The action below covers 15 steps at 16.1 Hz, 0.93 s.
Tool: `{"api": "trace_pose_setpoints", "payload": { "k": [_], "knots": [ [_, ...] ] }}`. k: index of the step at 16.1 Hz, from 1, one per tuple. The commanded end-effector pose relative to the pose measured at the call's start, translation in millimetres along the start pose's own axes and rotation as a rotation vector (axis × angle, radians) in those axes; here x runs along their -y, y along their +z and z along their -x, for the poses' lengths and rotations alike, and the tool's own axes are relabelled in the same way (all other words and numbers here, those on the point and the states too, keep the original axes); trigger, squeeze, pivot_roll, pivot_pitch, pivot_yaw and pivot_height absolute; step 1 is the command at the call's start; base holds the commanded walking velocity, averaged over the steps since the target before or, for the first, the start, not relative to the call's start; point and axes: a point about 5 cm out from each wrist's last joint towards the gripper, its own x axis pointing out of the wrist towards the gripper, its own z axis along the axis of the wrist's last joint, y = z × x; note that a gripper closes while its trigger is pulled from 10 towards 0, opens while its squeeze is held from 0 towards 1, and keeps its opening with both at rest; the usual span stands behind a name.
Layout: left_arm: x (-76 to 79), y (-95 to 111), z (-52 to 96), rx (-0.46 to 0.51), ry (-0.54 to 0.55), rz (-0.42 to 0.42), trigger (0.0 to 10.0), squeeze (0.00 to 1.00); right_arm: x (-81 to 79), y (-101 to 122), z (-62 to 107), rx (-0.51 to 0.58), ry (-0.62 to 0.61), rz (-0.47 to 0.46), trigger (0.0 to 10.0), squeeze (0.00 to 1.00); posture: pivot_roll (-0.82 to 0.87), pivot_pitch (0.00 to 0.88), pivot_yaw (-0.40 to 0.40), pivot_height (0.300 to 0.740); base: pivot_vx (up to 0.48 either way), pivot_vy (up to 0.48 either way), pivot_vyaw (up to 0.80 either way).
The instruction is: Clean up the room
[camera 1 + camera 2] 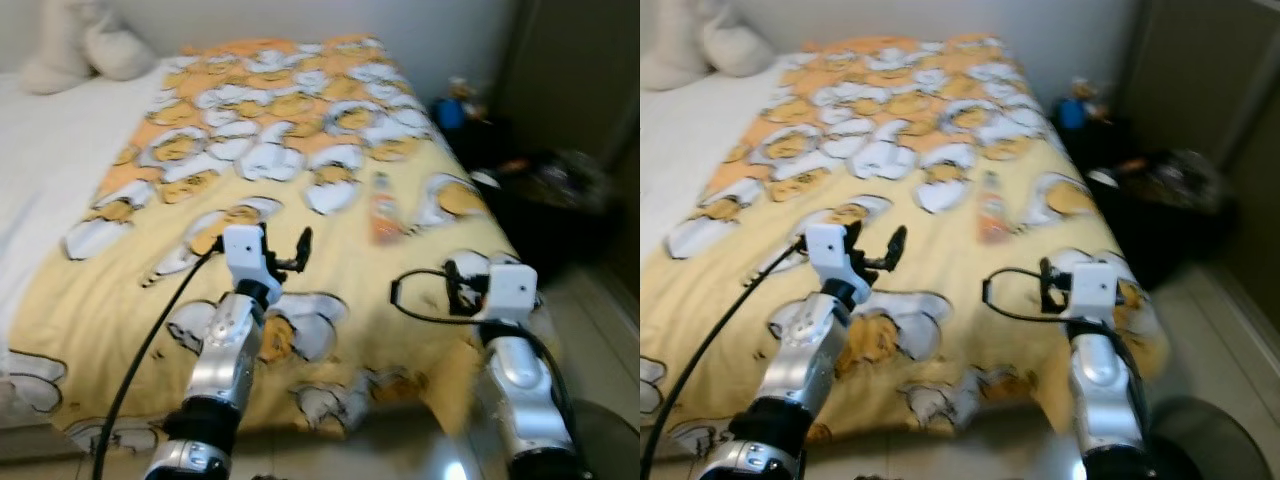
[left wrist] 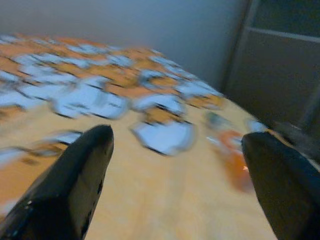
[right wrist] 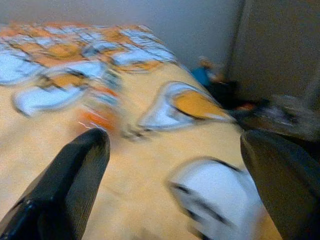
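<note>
Two grippers hover over the near end of the bed, both with fingers spread wide and nothing between them. The left gripper hangs above the bed's near middle, over the yellow blanket with its orange-and-white cartoon print. The right gripper hangs at the bed's near right corner; its wrist view shows wide-apart black fingers and blanket beyond.

Further up the bed, right of centre, lies a small bottle with an orange label, flat on the blanket, ahead of both grippers and nearer the right one. Blur hides what it holds. It looks like the piece of clutter to be cleared, and neither gripper touches it.

Beside the bed's right edge, on the floor, sits a dark heap of bags or clutter, with something blue behind it near the wall; motion blur keeps these from being named. At the bed's far left end rests a pale plush toy on the white sheet.

Judging from this, the tidying is at an early stage: the bottle is not yet picked up, and the heap by the bed is untouched.
</note>
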Motion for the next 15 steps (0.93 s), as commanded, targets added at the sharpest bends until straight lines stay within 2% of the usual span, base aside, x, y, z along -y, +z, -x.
{"api": "trace_pose_setpoints", "payload": {
  "k": [1,6,9,10,12,13,14,15],
  "knots": [
    [7.5,5,-4.6,0.018,-0.018,-0.004,10.0,0.00,4.6,1,1.4,0.003,-0.002,0.027,10.0,0.00,-0.22,0.000,0.091,0.740,0.480,0.000,0.00],
    [21.0,5,-10.3,0.013,-0.056,-0.017,10.0,0.00,3.7,0,7.7,0.019,0.016,0.036,10.0,0.00,-0.24,0.000,0.099,0.740,0.480,0.000,-0.66],
    [16.3,6,-14.7,0.000,-0.007,-0.033,10.0,0.00,-0.8,18,-9.5,0.052,0.038,0.012,10.0,0.00,-0.23,0.000,0.099,0.740,0.000,0.000,0.00],
    [16.2,6,-14.8,0.001,-0.007,-0.034,10.0,0.00,-1.2,19,-10.3,0.053,0.040,0.010,10.0,0.00,-0.23,0.000,0.099,0.740,0.000,0.000,0.00],
    [15.6,8,-14.4,0.009,-0.007,-0.031,10.0,0.00,-5.5,36,-32.8,0.060,0.030,-0.046,10.0,0.00,-0.22,0.000,0.098,0.740,0.000,0.000,0.00],
    [13.6,10,-14.2,0.011,-0.013,-0.068,10.0,0.00,-5.1,41,-42.4,0.047,0.018,-0.069,10.0,0.00,-0.20,0.000,0.096,0.740,0.000,0.000,0.00],
    [12.5,14,-13.8,-0.003,-0.069,-0.200,10.0,0.00,-4.8,45,-52.3,0.032,0.009,-0.074,10.0,0.00,-0.19,0.000,0.092,0.740,0.000,0.000,0.00],
    [9.5,16,-13.4,-0.023,-0.101,-0.234,10.0,0.00,-5.2,46,-57.8,0.012,0.007,-0.073,10.0,0.00,-0.17,0.000,0.091,0.740,0.000,0.000,0.00]
  ]
}}
